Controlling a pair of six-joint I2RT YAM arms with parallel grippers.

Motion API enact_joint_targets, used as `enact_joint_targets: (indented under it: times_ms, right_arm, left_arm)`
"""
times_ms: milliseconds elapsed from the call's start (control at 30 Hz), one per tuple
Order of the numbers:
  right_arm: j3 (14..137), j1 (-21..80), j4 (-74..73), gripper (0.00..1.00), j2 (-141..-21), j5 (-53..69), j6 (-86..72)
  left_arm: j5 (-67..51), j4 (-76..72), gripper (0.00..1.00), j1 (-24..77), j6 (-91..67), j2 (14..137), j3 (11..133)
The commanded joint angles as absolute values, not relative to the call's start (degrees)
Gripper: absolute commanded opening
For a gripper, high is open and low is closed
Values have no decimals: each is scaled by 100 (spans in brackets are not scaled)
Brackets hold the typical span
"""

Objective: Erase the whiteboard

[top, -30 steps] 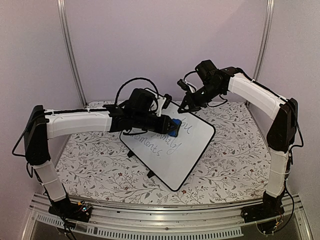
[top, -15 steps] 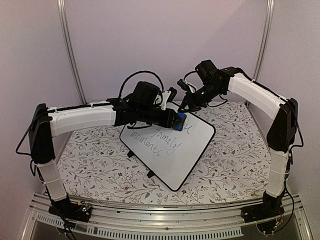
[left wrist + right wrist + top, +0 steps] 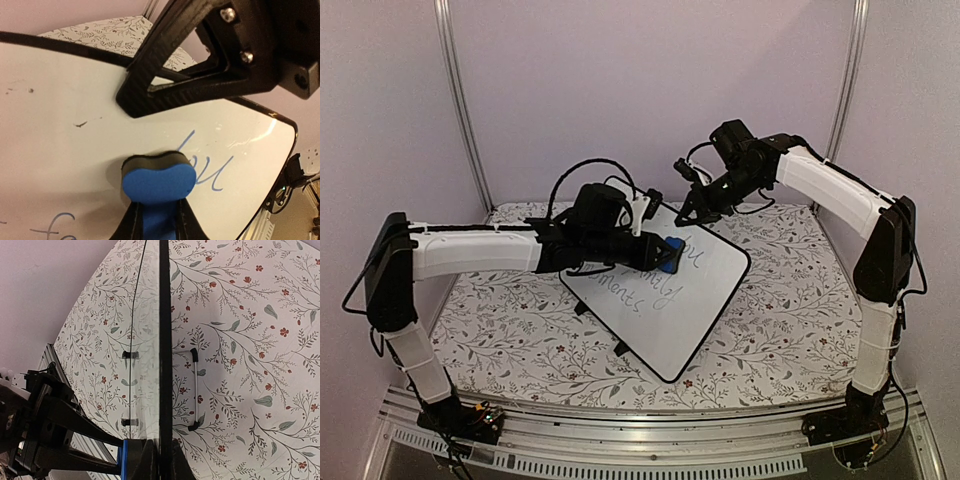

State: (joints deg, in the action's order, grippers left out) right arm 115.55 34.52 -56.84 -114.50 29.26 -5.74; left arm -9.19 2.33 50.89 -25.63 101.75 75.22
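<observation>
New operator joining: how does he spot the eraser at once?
Find the whiteboard at the middle of the floral table. Near its far edge the left gripper holds the eraser against the writing. It is a small block, the only bright blue thing there, its dark pad facing the board.

The left gripper (image 3: 665, 254) hides part of the handwriting (image 3: 642, 297).

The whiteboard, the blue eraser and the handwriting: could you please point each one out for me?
whiteboard (image 3: 680, 325), top external view, bare white surface.
blue eraser (image 3: 159, 182), left wrist view, middle of blue face.
handwriting (image 3: 216, 175), left wrist view, blue letter stroke.
</observation>
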Motion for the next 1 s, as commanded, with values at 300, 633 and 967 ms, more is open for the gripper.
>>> enact_joint_targets:
  times_ms: [300, 633, 967]
  right_arm:
    - [11564, 3865, -5849, 0, -11408, 2955, -62]
    - [11566, 3867, -5840, 0, -11418, 2981, -62]
    - [11566, 3863, -5827, 0, -11417, 3006, -62]
  left_arm:
    - [-731, 577, 0, 5152, -2905, 9959, 6166]
    - [-209, 1247, 0, 5138, -1920, 10099, 6690]
    - [-499, 1670, 0, 5076, -1264, 10621, 7762]
